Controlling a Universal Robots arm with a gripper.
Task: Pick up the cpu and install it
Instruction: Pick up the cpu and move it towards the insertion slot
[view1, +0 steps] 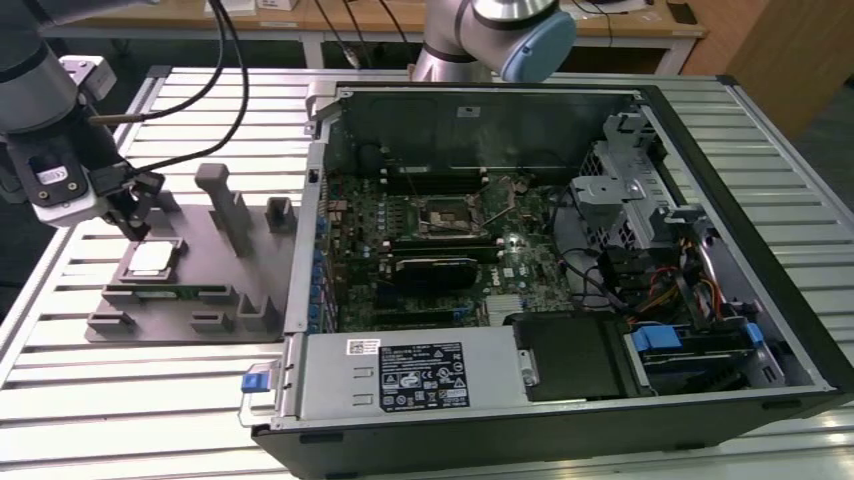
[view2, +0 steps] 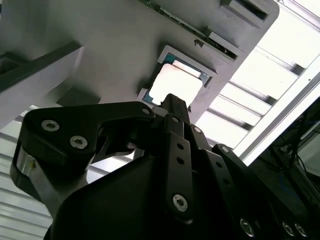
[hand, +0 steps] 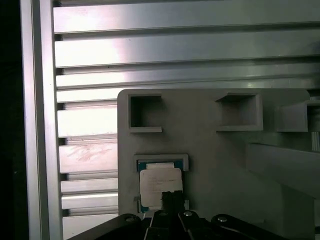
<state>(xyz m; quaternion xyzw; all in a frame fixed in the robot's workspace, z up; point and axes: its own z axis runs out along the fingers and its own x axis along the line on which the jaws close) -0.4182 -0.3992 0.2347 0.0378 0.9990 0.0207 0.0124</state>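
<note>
Gripper (view1: 134, 228) black, fingers drawn together, nothing held; hangs just above the cpu (view1: 150, 259), tips over one edge of it in both wrist views (view2: 172, 102) (hand: 171, 197).

Cpu: flat square chip, silvery top, blue-green rim (view2: 175, 85) (hand: 159, 180). It lies flat in a shallow recess of a grey moulded fixture plate (view1: 187, 240), near the plate's edge on the exterior view's left. No marked long axis; its sides run parallel to the plate's edges.

Plate sits on a slatted aluminium worktop (view1: 80, 400). Its upright posts stand apart, toward the open black computer case (view1: 561, 430). Metal-framed socket (view1: 445, 212) is well apart, inside the case.
</note>
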